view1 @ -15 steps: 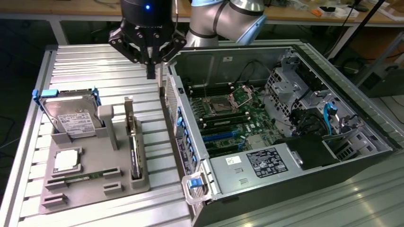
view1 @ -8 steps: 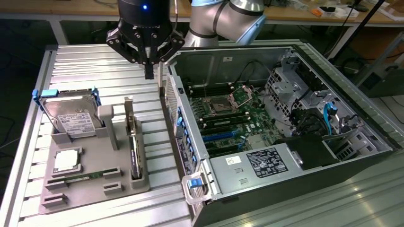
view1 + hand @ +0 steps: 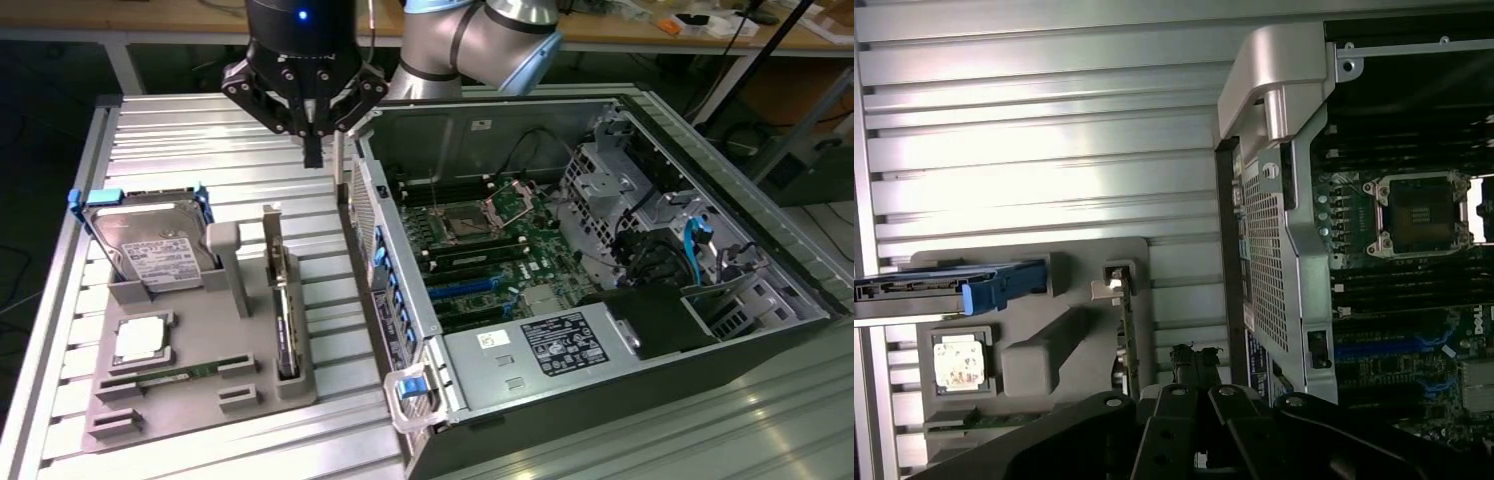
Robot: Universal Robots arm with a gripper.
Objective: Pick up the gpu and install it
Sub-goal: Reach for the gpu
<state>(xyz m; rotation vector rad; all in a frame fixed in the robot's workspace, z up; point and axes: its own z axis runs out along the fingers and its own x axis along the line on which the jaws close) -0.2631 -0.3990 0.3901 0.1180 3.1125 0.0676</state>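
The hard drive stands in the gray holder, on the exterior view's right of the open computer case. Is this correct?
No. The exterior view shows the hard drive standing in the gray holder on that view's left of the open computer case, not its right.

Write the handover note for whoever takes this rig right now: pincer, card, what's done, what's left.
Pincer: shut, holding nothing, hanging over the table beside the open computer case.
Graphics card: standing on edge in its slot in the grey holder, apart from the pincer.
Done: nothing that shows.
Left: the whole job, both lifting the card and fitting it in the case.
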